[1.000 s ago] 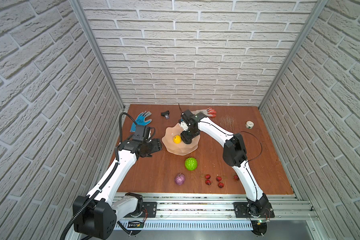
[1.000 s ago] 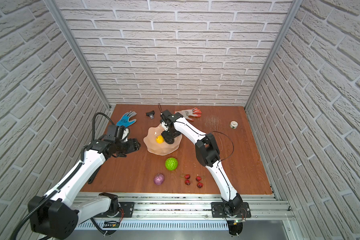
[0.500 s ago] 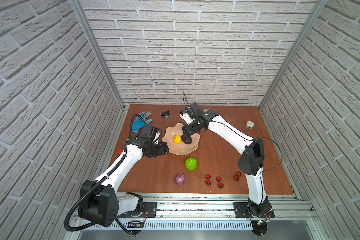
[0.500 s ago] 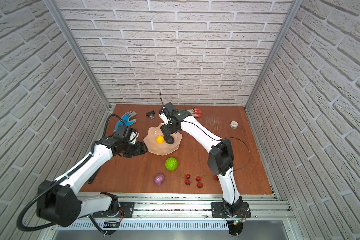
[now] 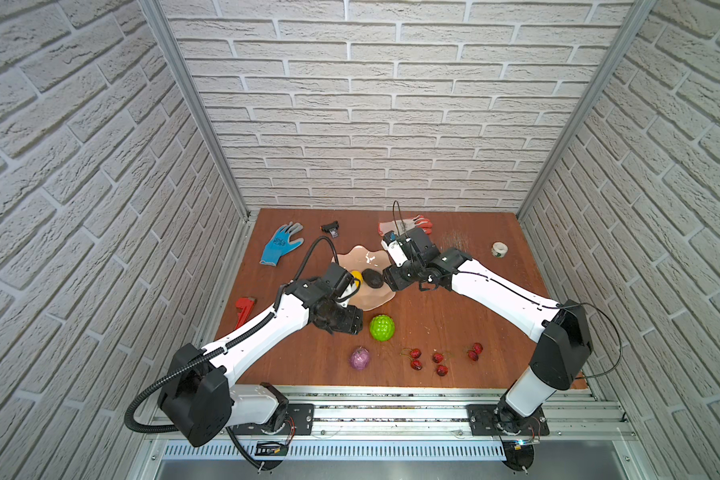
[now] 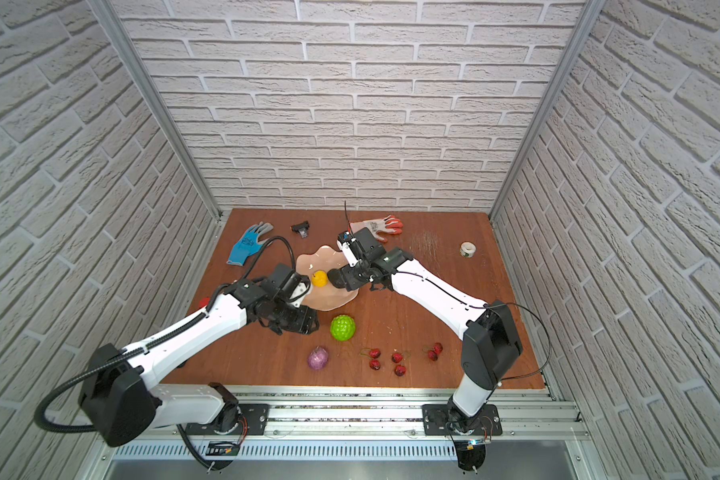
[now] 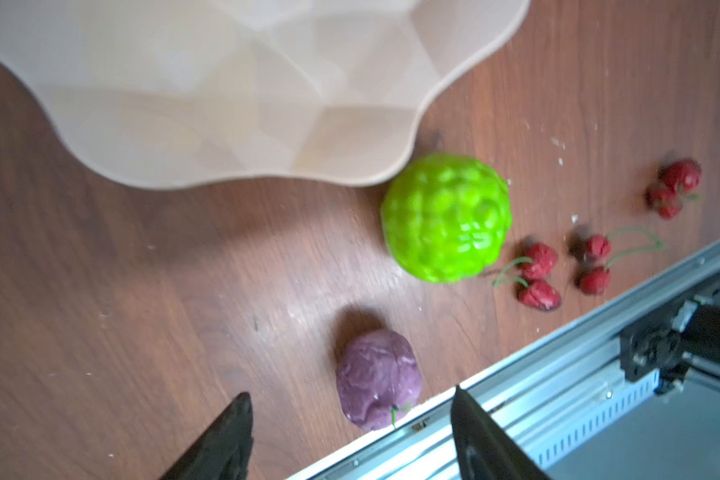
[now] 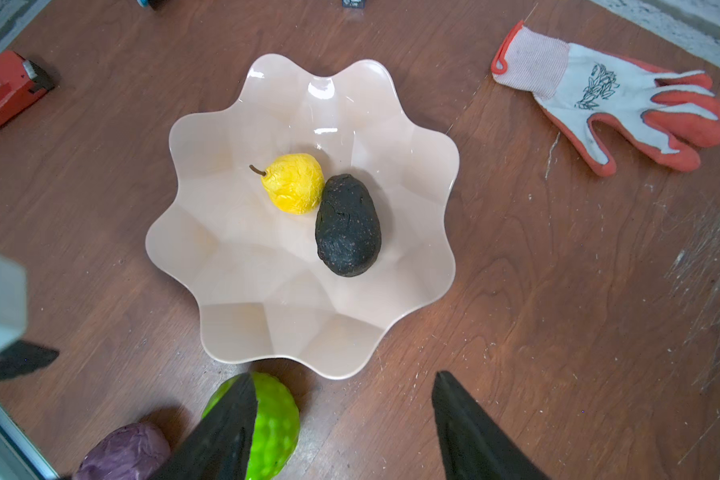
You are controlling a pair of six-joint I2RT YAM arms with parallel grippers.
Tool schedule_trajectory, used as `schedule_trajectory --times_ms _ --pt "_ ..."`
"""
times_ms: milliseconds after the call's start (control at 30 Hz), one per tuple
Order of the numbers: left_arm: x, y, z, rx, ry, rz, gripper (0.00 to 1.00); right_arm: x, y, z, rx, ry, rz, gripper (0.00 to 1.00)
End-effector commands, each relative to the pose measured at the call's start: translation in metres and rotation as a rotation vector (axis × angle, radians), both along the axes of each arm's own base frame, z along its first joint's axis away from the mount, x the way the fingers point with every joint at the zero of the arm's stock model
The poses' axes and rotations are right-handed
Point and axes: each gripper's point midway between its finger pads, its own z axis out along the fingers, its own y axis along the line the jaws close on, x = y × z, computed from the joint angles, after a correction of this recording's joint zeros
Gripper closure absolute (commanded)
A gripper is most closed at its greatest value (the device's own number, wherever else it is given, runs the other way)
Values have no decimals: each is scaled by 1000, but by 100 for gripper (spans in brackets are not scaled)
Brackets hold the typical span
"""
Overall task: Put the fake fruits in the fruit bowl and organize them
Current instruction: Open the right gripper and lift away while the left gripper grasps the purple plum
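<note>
A robot test booth: printed brick wall panels (image 5: 350, 124), aluminium rail (image 5: 391, 399), wooden tabletop (image 5: 433, 324).

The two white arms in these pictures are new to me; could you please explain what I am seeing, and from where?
They are a robot's left arm and right arm, bolted to a rail. Two pictures look down from overhead, side by side. The other two come from cameras on the wrists, looking past the black fingers.

On the wooden table sits a wavy pink fruit bowl holding a yellow pear and a black avocado. Outside it lie a bumpy green ball, a purple fruit and red berries. A blue glove, an orange-white glove, a tape roll and a red wrench lie around.

The left gripper and right gripper are open and hold nothing.
</note>
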Motion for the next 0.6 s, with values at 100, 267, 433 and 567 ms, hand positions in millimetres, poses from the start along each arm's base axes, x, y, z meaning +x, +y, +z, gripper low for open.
schedule_trajectory --times_ms 100,267,433,567 --pt "-50 -3 -8 22 43 -39 25 12 17 11 68 -31 -3 31" --pt "-57 -5 -21 58 36 -30 25 17 26 11 88 -29 11 31" --pt "-53 -9 -36 99 45 -40 26 18 27 13 88 -30 16 32" --pt "-49 -17 -47 108 55 -57 29 16 24 12 77 -31 11 31"
